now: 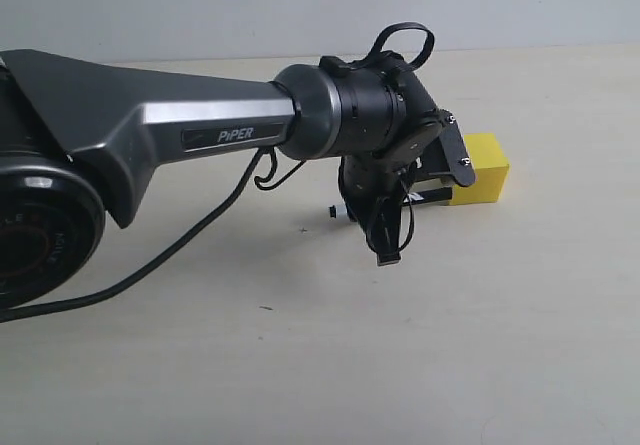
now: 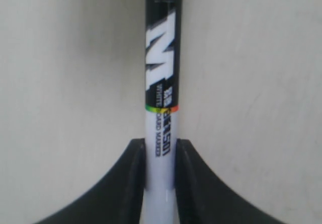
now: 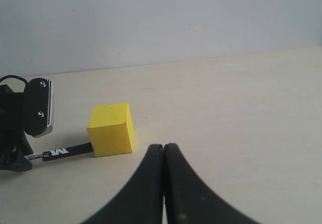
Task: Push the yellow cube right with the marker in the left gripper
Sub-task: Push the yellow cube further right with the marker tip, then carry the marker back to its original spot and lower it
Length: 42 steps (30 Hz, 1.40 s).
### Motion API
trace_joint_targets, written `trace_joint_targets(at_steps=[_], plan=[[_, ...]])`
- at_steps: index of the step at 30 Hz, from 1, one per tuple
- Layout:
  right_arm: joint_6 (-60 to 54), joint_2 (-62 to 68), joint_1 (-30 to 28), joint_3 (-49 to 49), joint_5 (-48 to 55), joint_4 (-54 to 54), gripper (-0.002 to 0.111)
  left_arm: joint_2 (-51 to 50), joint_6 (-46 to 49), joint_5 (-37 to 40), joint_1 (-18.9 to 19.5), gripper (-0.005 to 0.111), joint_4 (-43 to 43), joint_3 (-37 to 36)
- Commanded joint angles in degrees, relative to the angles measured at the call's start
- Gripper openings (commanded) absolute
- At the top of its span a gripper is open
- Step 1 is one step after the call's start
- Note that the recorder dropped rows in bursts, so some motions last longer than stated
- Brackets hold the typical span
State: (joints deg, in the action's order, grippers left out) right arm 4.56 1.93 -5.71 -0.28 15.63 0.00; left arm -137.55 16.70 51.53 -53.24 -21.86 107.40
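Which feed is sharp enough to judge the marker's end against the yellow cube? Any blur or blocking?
Right wrist view: sharpest, evenly lit; small bright yellow cube and slim black-and-white marker crisp where they meet. Left wrist view: marker print soft; cube out of frame. Exterior view: grey-black arm hides most of the marker; soft shadows.

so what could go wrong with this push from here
1. The marker seems to meet the yellow cube low and near its front corner, not mid-face, so the cube may spin instead of sliding straight right.
2. The left gripper clamps only the white barrel, with much of the marker sticking out ahead. Pushing end-on might slide it back through the fingers.
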Motion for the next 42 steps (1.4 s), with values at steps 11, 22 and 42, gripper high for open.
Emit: trace_joint_targets(at_steps=[11, 22, 42], plan=[[0.0, 0.1, 0.1, 0.3, -0.5, 0.0, 0.0, 1.8, -5.2, 2.6, -0.8, 0.0, -0.4, 0.5], [0.0, 0.1, 0.1, 0.3, -0.5, 0.0, 0.0, 12.3, -30.0, 10.5, 1.9, 0.0, 0.6, -2.8], [0.0, 0.1, 0.1, 0.3, -0.5, 0.0, 0.0, 16.2, -71.1, -3.1, 4.8, 0.0, 9.2, -18.9]])
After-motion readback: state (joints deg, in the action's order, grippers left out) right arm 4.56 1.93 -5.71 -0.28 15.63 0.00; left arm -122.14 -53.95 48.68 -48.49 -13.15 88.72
